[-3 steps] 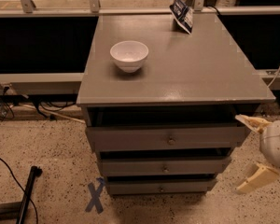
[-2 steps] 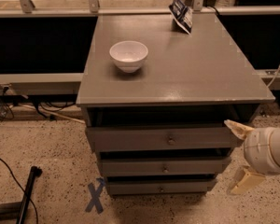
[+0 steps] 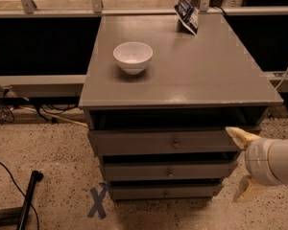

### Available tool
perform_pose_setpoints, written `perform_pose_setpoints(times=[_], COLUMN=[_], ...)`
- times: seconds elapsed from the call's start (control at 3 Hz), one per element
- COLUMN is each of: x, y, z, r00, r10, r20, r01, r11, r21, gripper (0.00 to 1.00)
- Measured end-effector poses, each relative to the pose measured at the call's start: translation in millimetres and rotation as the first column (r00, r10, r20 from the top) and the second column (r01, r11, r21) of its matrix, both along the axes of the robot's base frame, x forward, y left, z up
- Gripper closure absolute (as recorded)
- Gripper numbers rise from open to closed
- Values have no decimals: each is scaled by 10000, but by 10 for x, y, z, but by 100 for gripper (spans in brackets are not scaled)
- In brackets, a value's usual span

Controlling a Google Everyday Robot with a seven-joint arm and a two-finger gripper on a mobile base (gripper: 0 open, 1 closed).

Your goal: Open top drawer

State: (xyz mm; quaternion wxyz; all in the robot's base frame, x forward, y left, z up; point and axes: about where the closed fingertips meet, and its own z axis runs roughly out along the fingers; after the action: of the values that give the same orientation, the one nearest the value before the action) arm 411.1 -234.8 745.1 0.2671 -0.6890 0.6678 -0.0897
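The top drawer [image 3: 134,143] is the widest of three grey drawers under the grey cabinet top [image 3: 182,71]. Its small round metal knob [image 3: 175,143] sits at the centre of its front. A dark gap shows above the drawer front. My gripper [image 3: 241,165] is at the right end of the drawers, level with the top and middle drawers. It is open and empty. Its upper cream finger [image 3: 242,136] lies at the top drawer's right end, and its lower finger [image 3: 247,190] hangs beside the bottom drawer. The gripper is well to the right of the knob.
A white bowl [image 3: 133,56] stands on the cabinet top at the left. A blue and white packet [image 3: 187,14] leans at the back right. On the floor are a blue tape X [image 3: 98,201], a black pole [image 3: 28,200] and cables at the left.
My gripper has moved left, from beside the cabinet's right edge to the right end of the drawers. The drawers, bowl and packet have not moved.
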Motion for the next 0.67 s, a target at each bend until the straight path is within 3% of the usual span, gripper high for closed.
perform_pose_setpoints(times=[0.67], x=[264], y=[3], z=[-191], r00=[9988], r10=[404], r20=[-265], r01=[-416], r11=[9980], r21=[-478], gripper=[0])
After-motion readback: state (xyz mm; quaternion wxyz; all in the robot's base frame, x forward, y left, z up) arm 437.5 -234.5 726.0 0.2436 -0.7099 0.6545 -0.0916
